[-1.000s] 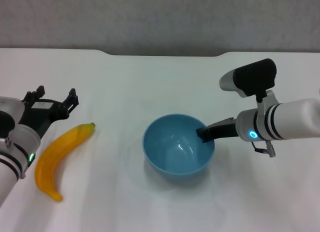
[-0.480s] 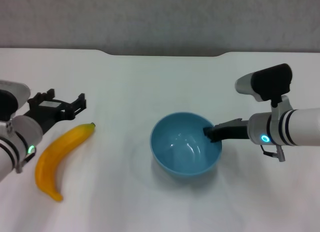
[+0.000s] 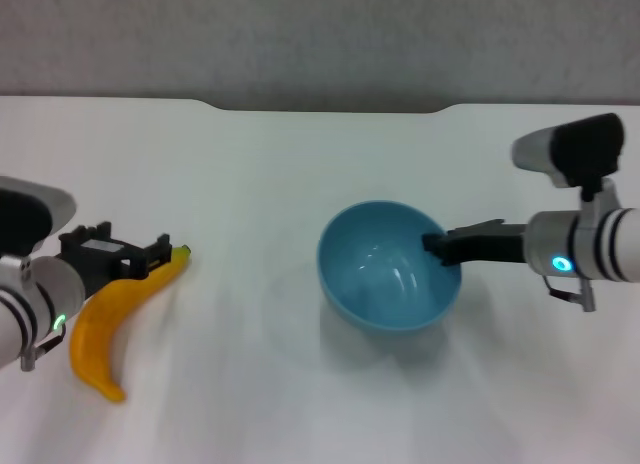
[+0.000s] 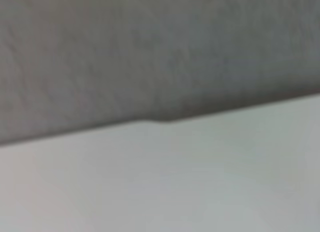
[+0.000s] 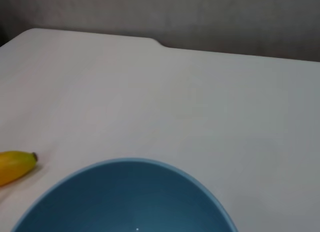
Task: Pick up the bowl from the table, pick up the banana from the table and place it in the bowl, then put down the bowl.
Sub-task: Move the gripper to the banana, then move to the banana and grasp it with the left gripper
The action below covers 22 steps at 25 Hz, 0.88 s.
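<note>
In the head view the right gripper reaches in from the right edge of the frame, its dark fingers pinching the right rim of the bowl, which sits right of centre, apparently raised a little off the table, with a soft shadow beneath it. At the lower left of the frame the left gripper hovers over the stem end of the banana, its black fingers spread apart above the fruit and not closed on it. The banana lies on the table, curving from the gripper down toward the lower left corner, well apart from the bowl. The right wrist view shows the bowl's blue inside filling the bottom of the frame, with the banana's tip at the left edge. The left wrist view shows only tabletop and the grey wall.
</note>
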Tool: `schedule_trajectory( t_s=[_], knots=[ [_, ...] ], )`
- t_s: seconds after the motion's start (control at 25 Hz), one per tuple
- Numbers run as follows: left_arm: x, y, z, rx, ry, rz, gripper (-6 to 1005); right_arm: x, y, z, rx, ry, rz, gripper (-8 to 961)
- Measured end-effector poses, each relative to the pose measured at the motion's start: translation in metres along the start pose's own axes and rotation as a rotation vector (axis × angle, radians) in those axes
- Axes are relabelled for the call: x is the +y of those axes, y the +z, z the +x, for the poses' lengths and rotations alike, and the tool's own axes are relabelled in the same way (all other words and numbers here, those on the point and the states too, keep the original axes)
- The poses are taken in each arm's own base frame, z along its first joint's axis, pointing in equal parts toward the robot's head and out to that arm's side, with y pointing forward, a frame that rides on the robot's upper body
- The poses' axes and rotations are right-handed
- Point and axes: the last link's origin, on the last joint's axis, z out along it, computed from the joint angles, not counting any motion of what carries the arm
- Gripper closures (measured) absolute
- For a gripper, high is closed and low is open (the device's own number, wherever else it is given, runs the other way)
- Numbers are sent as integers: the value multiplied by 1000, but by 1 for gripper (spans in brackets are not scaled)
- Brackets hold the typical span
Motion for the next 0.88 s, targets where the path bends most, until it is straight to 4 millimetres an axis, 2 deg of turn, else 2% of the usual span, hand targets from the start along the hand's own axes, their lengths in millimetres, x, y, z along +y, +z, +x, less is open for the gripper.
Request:
schedule_trajectory(
  t_s=[0.2, 0.48, 0.64, 0.88],
  knots=[
    [-8, 2, 6, -82, 48, -20, 223, -11, -13, -1, -40, 22, -22, 918],
    [-22, 2, 4, -185, 69, -33, 226, -12, -16, -10, -51, 2, -34, 918],
    [-20, 2, 0, -222, 88, -58, 228, -14, -20, -18, -63, -3, -40, 918],
    [-9, 3, -5, -239, 127, -94, 231, -14, -20, -18, -62, -3, -43, 918]
  ],
)
